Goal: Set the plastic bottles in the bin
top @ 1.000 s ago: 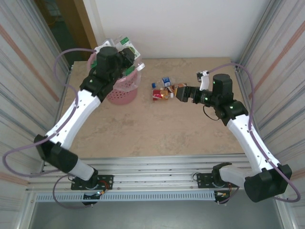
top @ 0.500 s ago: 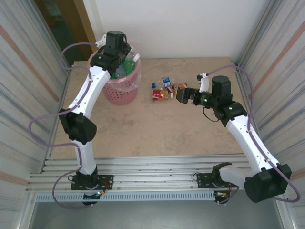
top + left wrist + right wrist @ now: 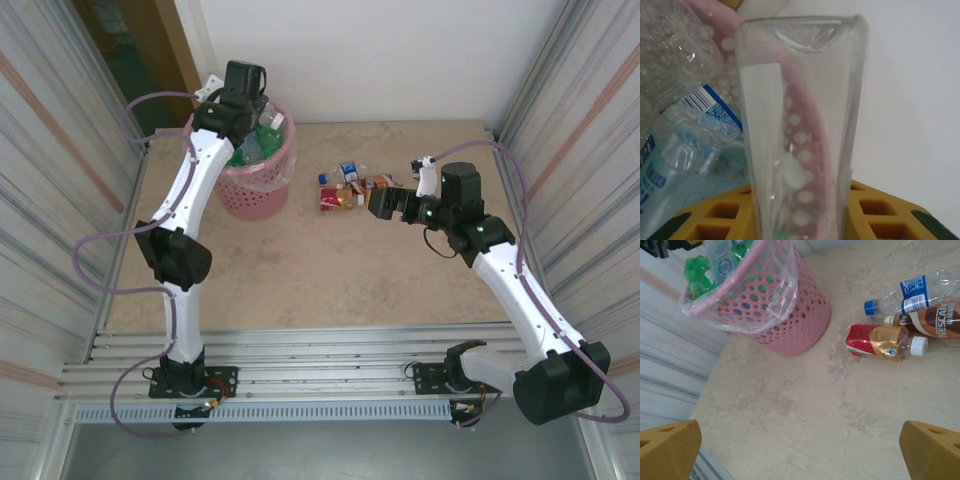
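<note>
left gripper [image 3: 243, 92] sits over the far-left rim of the bin [image 3: 262, 192], pads pressed onto a flattened clear bottle [image 3: 800, 125]. wrist view has it standing up between the yellow fingers [image 3: 730, 199], pink lattice visible through it. so step in hand on that side = drop-off, bottle not released yet. bin is already heaped to the rim with green bottles [image 3: 697, 270] and clear ones

right gripper [image 3: 378, 200] is spread wide, nothing in it, hovering just beside the leftover cluster on the table [image 3: 300, 270], right of the bin. from the right wrist: red-label bottle [image 3: 880, 342] with a white cap is nearest, brown Nescafe bottle [image 3: 935, 322] just behind it (touching or not, can't tell), clear blue-cap bottle [image 3: 905, 295] beyond. maybe more in the cluster, top view too small to count

my read on next moves:
- left only needs to open, but the contents are piled high, so release toward the middle of the mouth rather than at the rim, or the bottle could slide off outside
- right has to come down and set its jaws across the body of the red-label bottle, which lies on its side. neighbours are close, so expect a nudge on the brown one if the approach is off
</note>
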`<act>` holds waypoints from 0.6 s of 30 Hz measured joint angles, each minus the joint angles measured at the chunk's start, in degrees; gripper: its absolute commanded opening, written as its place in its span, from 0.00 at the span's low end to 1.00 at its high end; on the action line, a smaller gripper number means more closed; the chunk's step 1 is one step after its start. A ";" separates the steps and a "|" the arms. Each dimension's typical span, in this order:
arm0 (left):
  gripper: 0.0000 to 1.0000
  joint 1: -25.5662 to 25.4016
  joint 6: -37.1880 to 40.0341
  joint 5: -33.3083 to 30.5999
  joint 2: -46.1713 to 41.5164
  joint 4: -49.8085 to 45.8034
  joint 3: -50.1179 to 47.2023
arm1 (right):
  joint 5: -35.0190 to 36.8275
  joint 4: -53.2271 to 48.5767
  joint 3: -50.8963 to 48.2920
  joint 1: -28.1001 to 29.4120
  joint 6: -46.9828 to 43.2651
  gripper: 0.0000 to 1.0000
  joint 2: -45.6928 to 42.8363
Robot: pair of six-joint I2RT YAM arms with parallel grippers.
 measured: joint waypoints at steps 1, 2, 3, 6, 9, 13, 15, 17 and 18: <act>0.15 0.11 -0.15 -0.35 0.39 -0.15 0.26 | 0.00 0.04 0.00 0.17 0.00 1.00 0.00; 0.16 0.22 -0.22 -0.61 0.72 -0.31 0.39 | 0.15 0.13 0.00 0.33 0.00 1.00 0.00; 0.17 0.37 -0.22 -0.92 1.20 -0.52 0.61 | 0.26 0.22 0.00 0.48 0.00 1.00 0.00; 0.22 0.48 -0.04 -1.40 3.04 -1.14 2.62 | 1.18 0.39 0.00 1.27 0.00 1.00 0.00; 0.28 0.48 0.39 -1.49 4.55 -1.31 4.66 | 1.66 0.37 0.00 2.08 0.00 1.00 0.00; 0.45 0.44 0.44 -1.38 5.31 -1.27 5.22 | 2.56 0.39 0.00 3.06 0.00 1.00 0.00; 0.47 0.44 0.44 -1.31 5.38 -1.20 5.22 | 2.73 0.42 0.00 3.54 0.00 1.00 0.02; 0.52 0.44 0.46 -1.31 5.38 -1.20 5.22 | 2.80 0.44 0.00 3.89 0.00 1.00 0.09; 0.58 0.44 0.52 -1.31 5.38 -1.16 5.22 | 2.80 0.46 0.00 4.15 0.00 1.00 0.15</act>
